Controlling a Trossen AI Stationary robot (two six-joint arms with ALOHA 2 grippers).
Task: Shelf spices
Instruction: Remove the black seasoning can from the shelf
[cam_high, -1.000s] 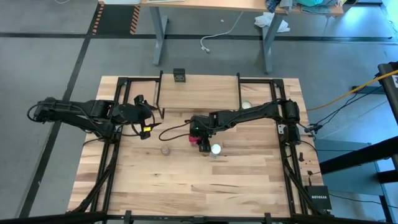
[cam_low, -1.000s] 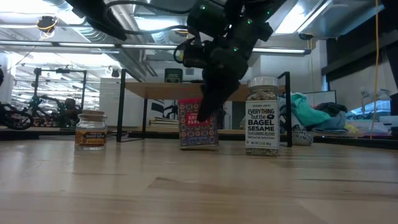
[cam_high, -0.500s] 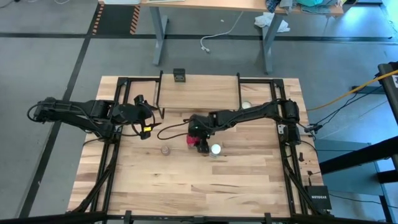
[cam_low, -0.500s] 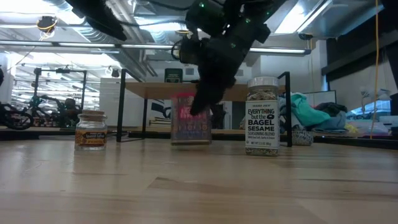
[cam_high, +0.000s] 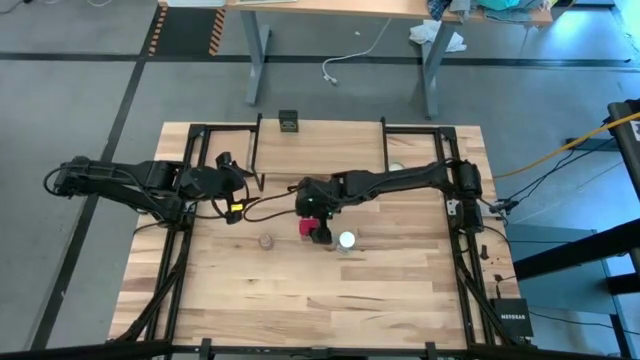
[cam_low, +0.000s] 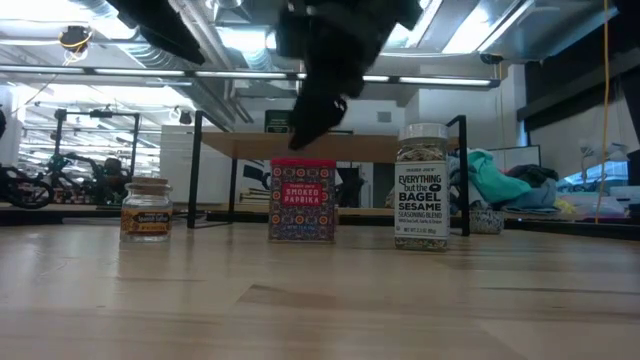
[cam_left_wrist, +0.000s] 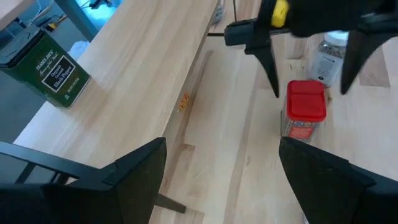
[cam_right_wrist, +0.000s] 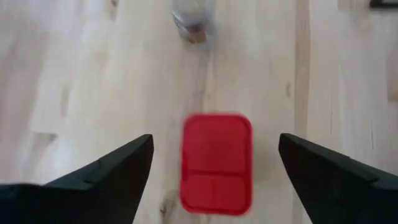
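The red square box (cam_high: 305, 228) stands upright on its base on the table; it also shows in the low view (cam_low: 302, 200) and the right wrist view (cam_right_wrist: 216, 163). My right gripper (cam_high: 315, 214) hangs open above it (cam_low: 315, 105), one finger on each side, touching nothing. The tan-grey round jar (cam_high: 266, 241) stands to the box's left and the clear white-lidded jar (cam_high: 346, 240) to its right. The dark square tin (cam_high: 289, 121) stands on the shelf (cam_high: 320, 150). My left gripper (cam_high: 236, 196) waits open by the shelf's left end.
A small round jar stands on the table by the shelf's right legs. The shelf's thin black legs (cam_low: 196, 170) stand behind the containers. Black frame rails run along the table's left and right sides (cam_high: 170, 270).
My right gripper has risen from the red box. The box, which it stood against a second ago, has shifted a little toward the table's left and now stands upright, free of the gripper.
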